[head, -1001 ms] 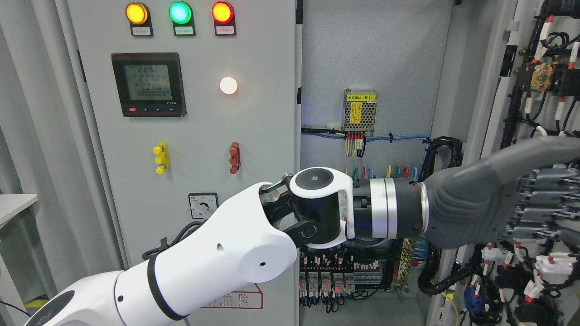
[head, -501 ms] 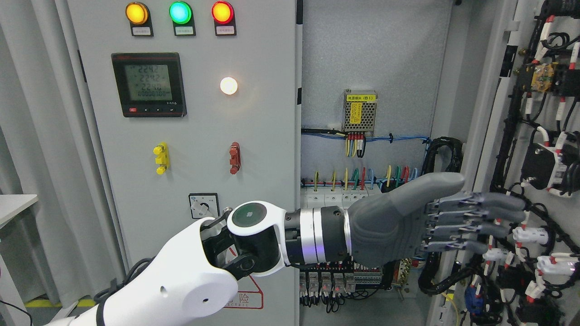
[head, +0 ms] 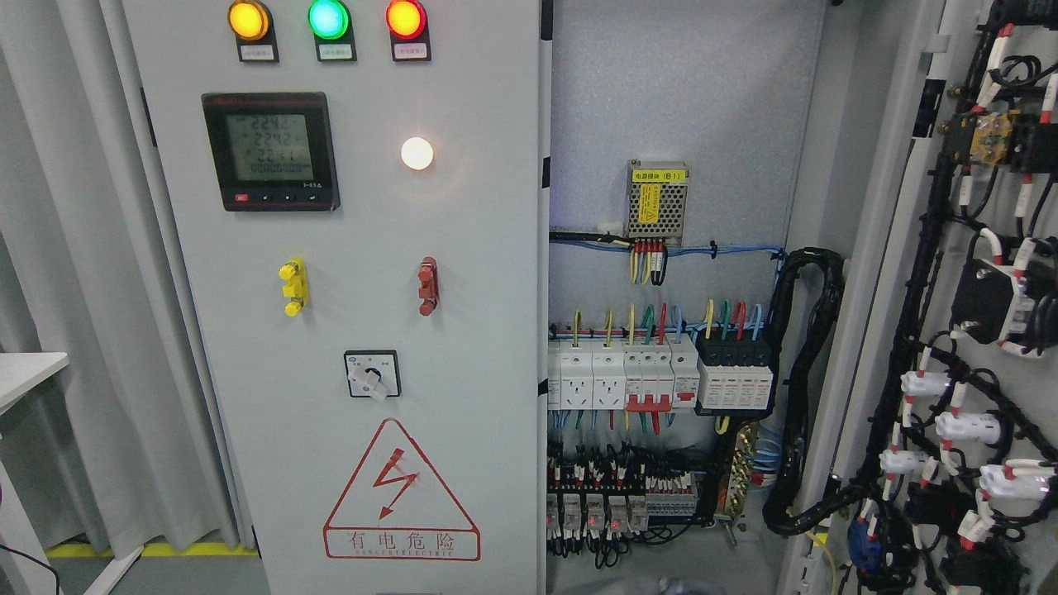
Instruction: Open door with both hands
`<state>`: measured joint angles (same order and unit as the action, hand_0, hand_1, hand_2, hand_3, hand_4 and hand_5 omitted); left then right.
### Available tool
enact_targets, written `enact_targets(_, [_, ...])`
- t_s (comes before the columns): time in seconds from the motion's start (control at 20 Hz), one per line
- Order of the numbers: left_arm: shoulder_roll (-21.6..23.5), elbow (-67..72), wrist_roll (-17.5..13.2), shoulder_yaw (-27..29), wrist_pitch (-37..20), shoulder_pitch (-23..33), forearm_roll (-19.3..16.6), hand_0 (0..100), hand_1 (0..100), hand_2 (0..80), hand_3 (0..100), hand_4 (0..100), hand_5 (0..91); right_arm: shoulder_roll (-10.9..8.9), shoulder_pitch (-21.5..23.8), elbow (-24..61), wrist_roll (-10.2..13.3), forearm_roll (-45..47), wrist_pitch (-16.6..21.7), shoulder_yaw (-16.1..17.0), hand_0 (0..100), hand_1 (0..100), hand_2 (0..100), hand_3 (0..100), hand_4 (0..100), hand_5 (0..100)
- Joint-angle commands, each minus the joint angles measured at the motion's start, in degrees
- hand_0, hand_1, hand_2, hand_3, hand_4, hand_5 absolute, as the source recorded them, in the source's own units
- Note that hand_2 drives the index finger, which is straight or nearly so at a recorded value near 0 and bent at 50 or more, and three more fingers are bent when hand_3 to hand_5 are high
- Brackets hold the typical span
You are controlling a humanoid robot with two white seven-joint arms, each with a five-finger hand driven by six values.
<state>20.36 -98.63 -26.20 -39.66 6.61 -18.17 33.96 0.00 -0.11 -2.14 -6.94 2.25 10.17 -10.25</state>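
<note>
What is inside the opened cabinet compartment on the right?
Inside the cabinet compartment: a small power supply, a row of white breakers, a black breaker block, terminal blocks and a black cable bundle. The closed left door covers the rest.

We see grey curtain (head: 74,289) hanging in folds at left. White table corner (head: 29,368) juts in at left edge, before curtain. Below, grey floor (head: 165,574) with yellow stripe (head: 145,549) along curtain foot. Lighting even, bright.
</note>
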Motion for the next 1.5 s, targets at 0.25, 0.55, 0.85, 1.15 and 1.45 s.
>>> enact_targets(0.25, [-5.8,43.1,0.4,15.0,-22.4,29.4,-15.5,30,0,2.7,3,4,0.0,-0.61,4.0,13.3,0.1,-0.2,-0.3,-0.3,22,0,0,0,0,0])
enact_targets(0.55, [-17.2,81.7,0.4,25.2,-22.0,21.7,-15.7,30,0,2.7,3,4,0.0,-4.57,18.1,51.7,0.2,-0.3,-0.5,-0.2,22,0,0,0,0,0])
enact_targets(0.85, [-19.3,95.5,13.9,25.0,-20.9,17.6,-17.7,30,0,2.7,3,4,0.0,-8.35,26.1,79.9,0.3,0.0,-0.3,-0.4,22,0,0,0,0,0])
enact_targets(1.15, [-19.0,97.9,18.2,25.2,-13.7,17.6,-23.6,30,0,2.7,3,4,0.0,-8.61,29.6,105.2,0.3,0.0,-0.5,-4.9,22,0,0,0,0,0])
enact_targets(1.45, [-18.8,99.0,18.6,25.3,-9.9,17.6,-23.9,30,0,2.7,3,4,0.0,-8.44,27.4,114.8,0.3,0.0,1.0,-4.3,22,0,0,0,0,0])
